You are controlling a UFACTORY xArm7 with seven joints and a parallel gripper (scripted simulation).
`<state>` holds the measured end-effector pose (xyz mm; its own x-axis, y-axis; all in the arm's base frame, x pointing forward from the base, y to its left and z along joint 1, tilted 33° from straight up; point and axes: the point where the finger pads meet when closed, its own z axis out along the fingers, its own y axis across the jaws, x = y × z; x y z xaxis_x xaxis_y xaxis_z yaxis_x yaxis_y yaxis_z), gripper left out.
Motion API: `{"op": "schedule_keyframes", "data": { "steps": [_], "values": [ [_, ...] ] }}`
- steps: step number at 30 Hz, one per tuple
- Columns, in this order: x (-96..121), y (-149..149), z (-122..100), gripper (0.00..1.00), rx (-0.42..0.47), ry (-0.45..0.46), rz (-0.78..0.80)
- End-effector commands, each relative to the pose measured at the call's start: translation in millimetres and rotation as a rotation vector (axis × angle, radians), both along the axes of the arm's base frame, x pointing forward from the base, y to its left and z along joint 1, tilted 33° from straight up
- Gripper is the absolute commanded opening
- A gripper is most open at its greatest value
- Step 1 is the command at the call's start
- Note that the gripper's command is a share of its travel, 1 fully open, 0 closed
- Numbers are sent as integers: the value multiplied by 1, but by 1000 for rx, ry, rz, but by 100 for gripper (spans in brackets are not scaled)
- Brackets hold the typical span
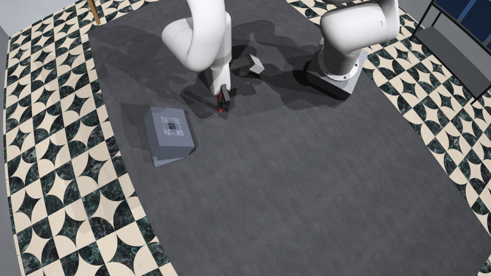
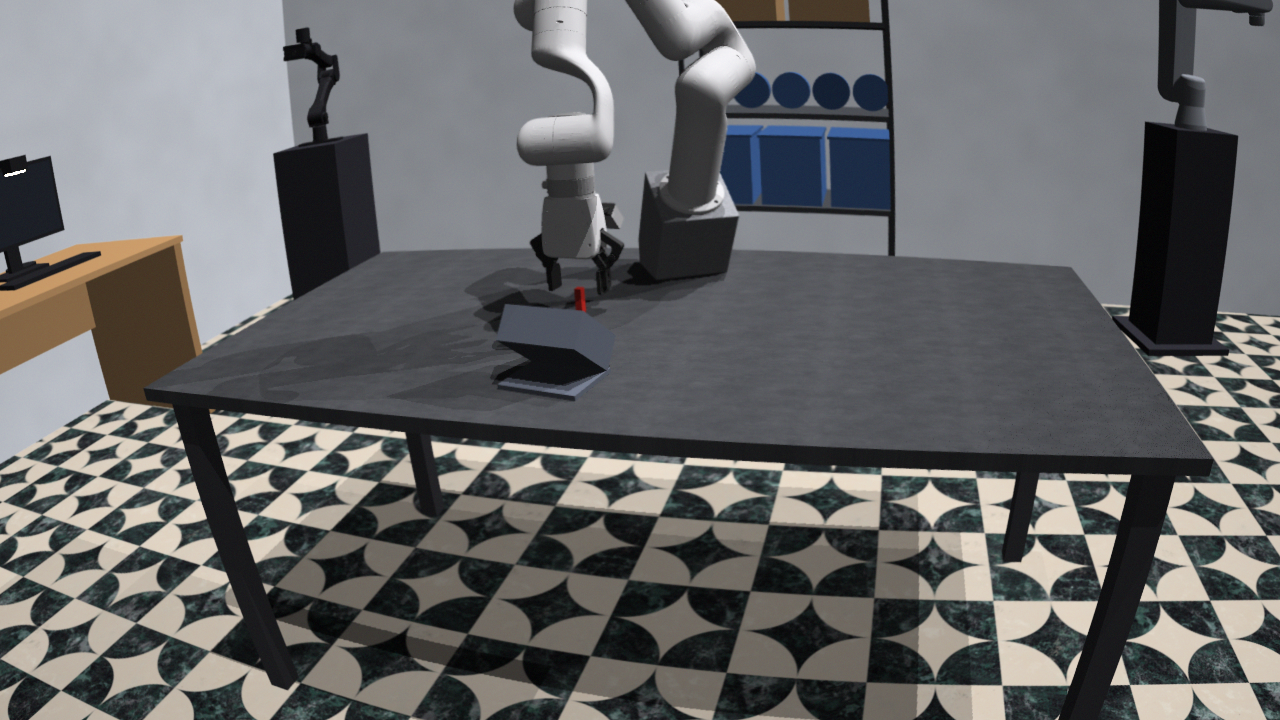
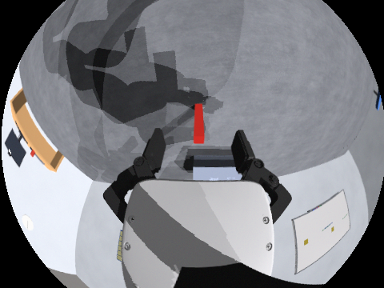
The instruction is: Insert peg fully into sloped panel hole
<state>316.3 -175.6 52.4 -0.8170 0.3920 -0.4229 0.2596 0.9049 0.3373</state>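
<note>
With fingers spread empty above upright red peg (image 3: 198, 124): risks toppling it if descent drifts off-centre.

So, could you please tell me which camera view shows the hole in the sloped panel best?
The top view: it looks down onto the hole, dark and square inside a pale frame. The exterior view shows the sloped panel side-on, hole hidden. The wrist view catches only an edge of the panel between the fingers.

I'm working in what looks like a robotics lab: a dark table (image 2: 895, 358) on checkered tile, black pedestals (image 2: 1181, 232) carrying other arms, and grey walls. A shelf rack (image 2: 887, 134) holds blue bins, and a wooden desk (image 2: 107, 268) carries a monitor (image 2: 26, 201).
</note>
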Motion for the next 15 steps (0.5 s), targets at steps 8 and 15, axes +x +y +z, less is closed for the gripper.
{"op": "schedule_keyframes", "data": {
  "steps": [8,15],
  "values": [
    [6,1,-9,100,-1,0,-1],
    [5,1,-8,62,-1,0,-1]
  ]
}}
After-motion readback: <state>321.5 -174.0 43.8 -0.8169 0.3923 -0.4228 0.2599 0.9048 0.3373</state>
